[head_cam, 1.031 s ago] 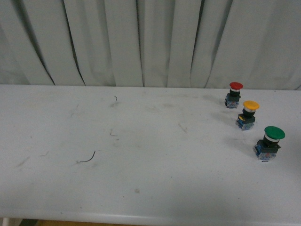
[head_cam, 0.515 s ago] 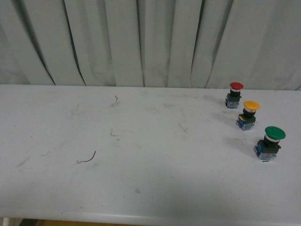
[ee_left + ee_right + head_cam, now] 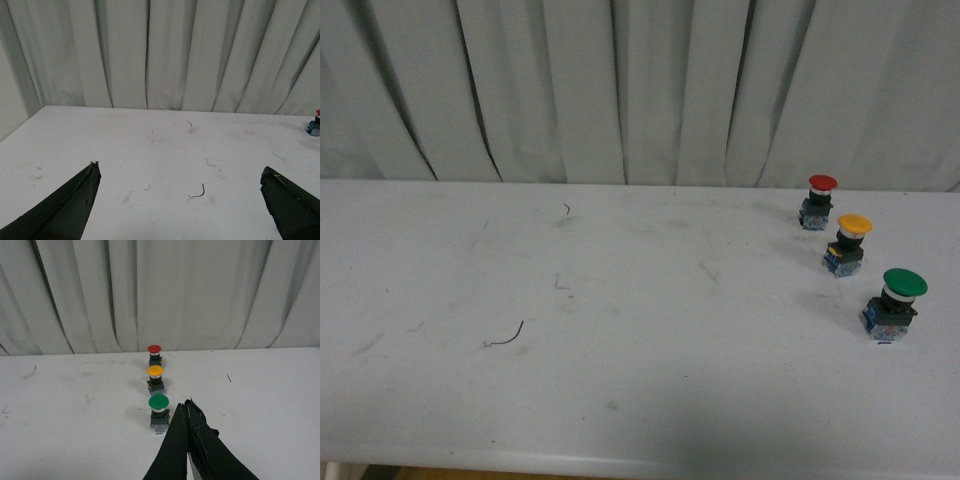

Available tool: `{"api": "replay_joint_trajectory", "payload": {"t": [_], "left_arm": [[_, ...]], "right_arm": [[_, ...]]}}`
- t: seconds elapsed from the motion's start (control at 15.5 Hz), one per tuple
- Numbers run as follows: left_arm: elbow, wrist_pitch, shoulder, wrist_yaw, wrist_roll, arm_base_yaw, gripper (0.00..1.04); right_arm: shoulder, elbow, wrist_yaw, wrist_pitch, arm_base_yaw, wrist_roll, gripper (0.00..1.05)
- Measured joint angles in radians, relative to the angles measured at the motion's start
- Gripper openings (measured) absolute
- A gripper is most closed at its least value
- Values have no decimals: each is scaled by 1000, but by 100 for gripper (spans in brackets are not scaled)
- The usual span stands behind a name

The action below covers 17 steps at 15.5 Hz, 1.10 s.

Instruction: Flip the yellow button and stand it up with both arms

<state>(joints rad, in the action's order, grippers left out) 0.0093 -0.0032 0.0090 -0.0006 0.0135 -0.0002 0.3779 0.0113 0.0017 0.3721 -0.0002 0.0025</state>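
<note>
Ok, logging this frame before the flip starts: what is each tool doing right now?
Left tool: open, fingers wide apart, holding nothing.
Right tool: closed, fingers pressed together, holding nothing, well back from the buttons.

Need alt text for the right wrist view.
Closed black right gripper hangs over a white table well back from three upright push buttons in a row: green button nearest, yellow button in the middle, red button farthest, by a white curtain.
</note>
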Motion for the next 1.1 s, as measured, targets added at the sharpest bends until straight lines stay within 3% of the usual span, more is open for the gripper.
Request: {"api": "replay_joint_trajectory", "payload": {"t": [0.58,0.64,0.97,1.1], "left_arm": [[0,0,0,0,0,0,98],[0,0,0,0,0,0,98],[0,0,0,0,0,0,98],[0,0,0,0,0,0,98]], "right_arm": [[-212,0,1,-207,0,0,2],[-312,0,-2,-359,0,0,2],[-374,0,-2,-375,0,0,2],[-374,0,-2,-375,0,0,18]]}}
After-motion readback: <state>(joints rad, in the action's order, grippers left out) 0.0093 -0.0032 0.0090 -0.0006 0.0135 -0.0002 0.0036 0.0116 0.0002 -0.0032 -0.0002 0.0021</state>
